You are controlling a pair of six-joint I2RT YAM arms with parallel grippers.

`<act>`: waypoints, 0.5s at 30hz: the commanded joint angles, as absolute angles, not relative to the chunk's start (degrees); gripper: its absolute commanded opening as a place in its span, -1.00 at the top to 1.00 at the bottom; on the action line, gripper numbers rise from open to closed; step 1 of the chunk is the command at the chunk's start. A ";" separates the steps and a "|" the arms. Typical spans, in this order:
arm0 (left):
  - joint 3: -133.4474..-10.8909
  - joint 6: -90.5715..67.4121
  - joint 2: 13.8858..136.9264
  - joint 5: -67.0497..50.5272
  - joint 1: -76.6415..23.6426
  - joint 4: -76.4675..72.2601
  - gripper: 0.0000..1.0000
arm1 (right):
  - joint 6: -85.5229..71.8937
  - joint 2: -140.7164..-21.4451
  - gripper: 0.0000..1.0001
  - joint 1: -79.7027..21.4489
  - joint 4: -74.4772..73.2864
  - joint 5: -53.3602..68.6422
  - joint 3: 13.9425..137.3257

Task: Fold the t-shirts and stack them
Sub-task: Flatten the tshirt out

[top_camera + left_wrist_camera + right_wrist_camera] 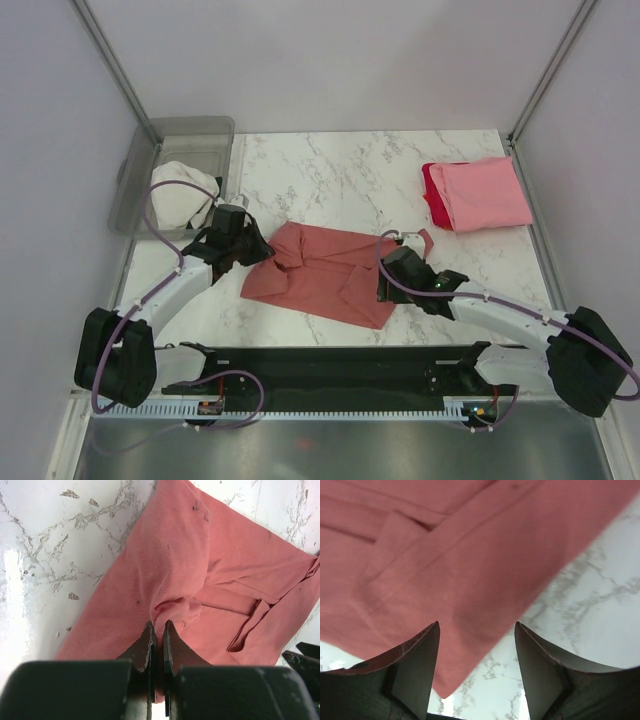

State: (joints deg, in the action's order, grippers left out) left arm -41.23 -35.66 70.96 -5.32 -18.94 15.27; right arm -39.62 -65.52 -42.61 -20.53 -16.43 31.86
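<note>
Your left jaws are pressed together, pinching a ridge of the salmon t-shirt (320, 272), which lies on the bench (330, 170) just ahead of them. Your right jaws stand spread, gripping nothing, with the shirt's corner lying between their tips. Bring the right jaws down onto that corner and close before lifting, so both sides rise level and the fold lands flat.

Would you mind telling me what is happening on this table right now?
A salmon-red t-shirt lies partly folded on the marble table. The robot's left tool is pinched shut on the shirt's left edge, while the right tool is open over a corner on its right side. A folded light pink t-shirt lies on a bright red t-shirt at the far right.
</note>
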 commanded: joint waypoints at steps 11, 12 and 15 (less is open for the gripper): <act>-41.40 -34.01 69.00 -5.36 -18.81 14.85 0.96 | -34.72 -89.38 -0.28 -55.46 -18.02 -19.33 50.62; -41.31 -33.93 68.91 -5.27 -18.81 14.85 0.96 | -34.80 -90.17 -0.26 -55.63 -17.93 -19.68 51.06; -41.13 -33.75 68.91 -5.19 -18.81 14.85 0.96 | -34.19 -92.89 -0.18 -56.34 -17.84 -19.60 52.64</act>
State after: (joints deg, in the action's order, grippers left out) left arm -41.21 -35.59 70.28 -5.04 -18.92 15.33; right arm -35.16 -91.59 -55.79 -18.04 -17.30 49.65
